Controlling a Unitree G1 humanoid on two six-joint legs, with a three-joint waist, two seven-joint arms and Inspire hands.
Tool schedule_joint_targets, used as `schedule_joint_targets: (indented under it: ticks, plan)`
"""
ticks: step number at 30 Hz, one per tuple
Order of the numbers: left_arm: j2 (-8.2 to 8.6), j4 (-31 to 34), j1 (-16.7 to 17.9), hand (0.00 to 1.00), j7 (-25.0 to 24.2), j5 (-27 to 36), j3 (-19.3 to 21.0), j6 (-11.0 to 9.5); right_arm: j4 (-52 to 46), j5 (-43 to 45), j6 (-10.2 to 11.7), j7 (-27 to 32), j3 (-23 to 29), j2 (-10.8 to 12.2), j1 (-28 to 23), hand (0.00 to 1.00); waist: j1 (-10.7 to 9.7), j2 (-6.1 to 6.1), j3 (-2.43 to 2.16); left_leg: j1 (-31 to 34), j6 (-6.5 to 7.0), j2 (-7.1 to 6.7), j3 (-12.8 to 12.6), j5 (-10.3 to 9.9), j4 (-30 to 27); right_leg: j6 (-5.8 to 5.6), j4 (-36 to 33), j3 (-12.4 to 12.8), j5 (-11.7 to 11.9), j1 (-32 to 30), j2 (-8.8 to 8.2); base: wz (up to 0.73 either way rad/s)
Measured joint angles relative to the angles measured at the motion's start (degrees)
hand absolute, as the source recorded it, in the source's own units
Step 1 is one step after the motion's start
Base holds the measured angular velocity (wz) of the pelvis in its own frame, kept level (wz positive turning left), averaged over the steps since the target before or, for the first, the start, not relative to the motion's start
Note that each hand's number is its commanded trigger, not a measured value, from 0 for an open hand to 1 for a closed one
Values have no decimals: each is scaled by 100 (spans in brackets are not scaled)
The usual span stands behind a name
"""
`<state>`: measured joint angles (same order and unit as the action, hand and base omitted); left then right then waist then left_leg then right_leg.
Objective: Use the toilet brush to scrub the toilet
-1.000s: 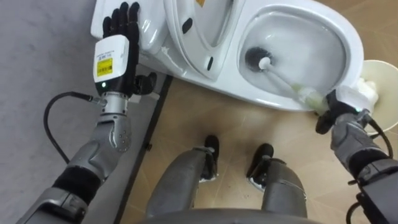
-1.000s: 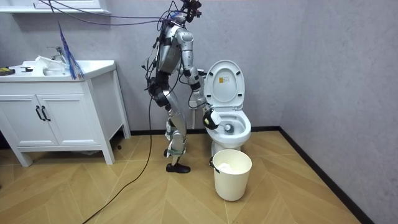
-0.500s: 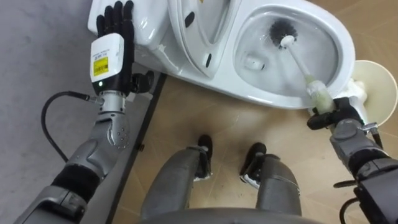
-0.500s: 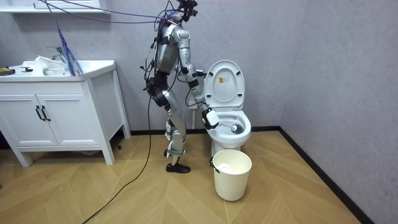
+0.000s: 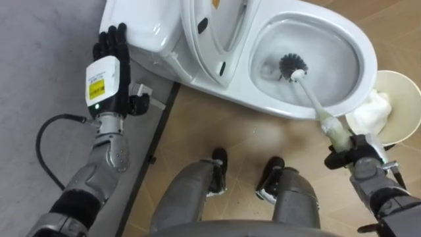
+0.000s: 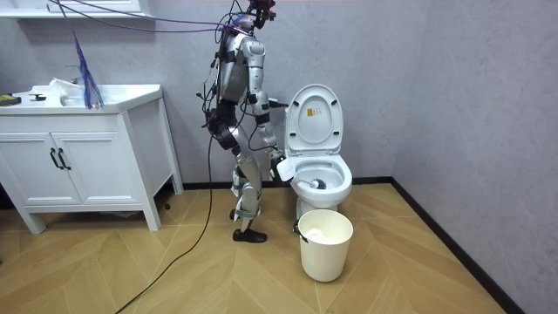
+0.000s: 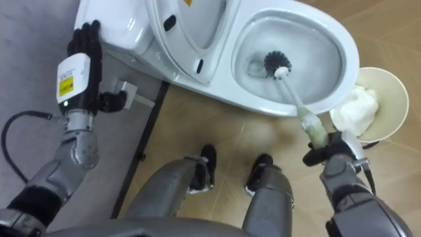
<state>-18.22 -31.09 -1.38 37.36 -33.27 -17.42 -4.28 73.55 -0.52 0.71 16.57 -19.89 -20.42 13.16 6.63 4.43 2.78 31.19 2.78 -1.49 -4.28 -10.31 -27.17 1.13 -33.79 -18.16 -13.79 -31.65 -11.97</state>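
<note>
Floor (image 5: 217, 128): wood, white bin (image 5: 402, 92) beside toilet (image 5: 366, 49).
Right hand (image 5: 352, 155): wrapped round brush (image 5: 310, 95), bristles in bowl (image 5: 335, 59).
Left hand (image 5: 106, 66): fingers (image 5: 112, 41) straight, by tank (image 5: 141, 23).

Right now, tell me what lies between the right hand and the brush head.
Only the brush's pale shaft: it runs from the right hand across the toilet rim to the brush head in the bowl, as the left eye view shows.

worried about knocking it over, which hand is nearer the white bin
Right. The right hand, gripping the toilet brush, is just beside the white bin; the left hand is far across, by the toilet tank.
</note>
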Motion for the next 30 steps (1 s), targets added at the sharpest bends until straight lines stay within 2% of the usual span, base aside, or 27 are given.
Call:
schedule_joint_targets:
  ticks: [3,4,5,7,8,9,12,15,20,21,23,25,28,30]
  plan:
    - [8,-4,295,0,-33,-7,155,-31,71,-18,66,-76,180,49,-252,100,-34,-108,-59,-304,0,-29,15,0,153,-31,63,-29,-51,282,10,7]
    - [9,-17,423,0,-32,22,185,-33,69,-52,93,-109,238,76,-340,100,-41,-163,-106,-430,-2,-18,33,-1,200,-33,160,-84,-50,435,12,5]
    - [20,-52,471,0,-33,38,191,-36,74,-77,105,-115,244,83,-404,100,-40,-180,-115,-507,-3,-13,44,-1,229,-40,220,-105,-45,536,17,10]
    - [84,-187,669,0,-82,255,190,-39,103,-168,114,-119,265,116,-718,100,-66,-241,-168,-886,-23,10,149,7,428,-85,565,-256,12,1033,126,17]
    - [87,-223,728,0,-94,271,195,-39,126,-186,114,-120,276,135,-791,100,-64,-254,-183,-986,-27,23,167,5,490,-103,659,-257,29,1159,156,12]
    - [92,-284,865,0,-137,281,231,-39,160,-197,108,-122,332,178,-924,100,-63,-290,-220,-1179,-32,40,197,7,604,-132,842,-264,63,1389,245,0]
    - [172,-319,1207,0,-231,350,419,-42,150,-185,93,-141,555,259,-1114,100,-64,-341,-237,-1598,-39,77,177,3,841,-167,1170,-253,143,1821,347,-9]
    - [186,-314,1505,0,-327,407,625,-94,82,-189,111,-142,715,319,-1258,100,-95,-401,-281,-1852,-52,74,164,11,1016,-178,1305,-258,147,2028,371,-5]
    - [292,-306,1998,0,-432,649,924,-127,-235,-241,110,-182,792,319,-1683,100,-96,-476,-272,-2463,-82,78,183,19,1362,-228,1606,-278,143,2609,445,-1]
    - [374,-360,2114,0,-431,685,1049,-160,-260,-246,125,-187,849,336,-1707,100,-97,-472,-272,-2585,-88,79,183,22,1431,-235,1652,-274,139,2719,463,0]
    - [429,-568,2172,0,-430,784,1111,-240,-274,-237,128,-210,1025,391,-1773,100,-103,-519,-252,-2812,-102,86,188,30,1573,-260,1827,-270,149,2958,517,0]
    - [502,-878,2289,0,-431,902,1262,-277,-387,-143,125,-243,1177,472,-1877,100,-98,-535,-264,-3040,-129,104,176,12,1675,-274,1977,-267,150,3186,568,-3]
    - [673,-1444,2292,0,-548,954,1524,-218,-501,-99,131,-262,1266,574,-1995,100,-107,-550,-270,-3190,-144,127,145,2,1744,-277,2048,-245,161,3320,604,-7]
    - [675,-1754,2303,0,-742,1248,1521,-190,-543,-11,115,-266,1270,585,-2006,100,-91,-551,-268,-3240,-146,131,130,1,1749,-277,2054,-240,161,3356,605,-3]
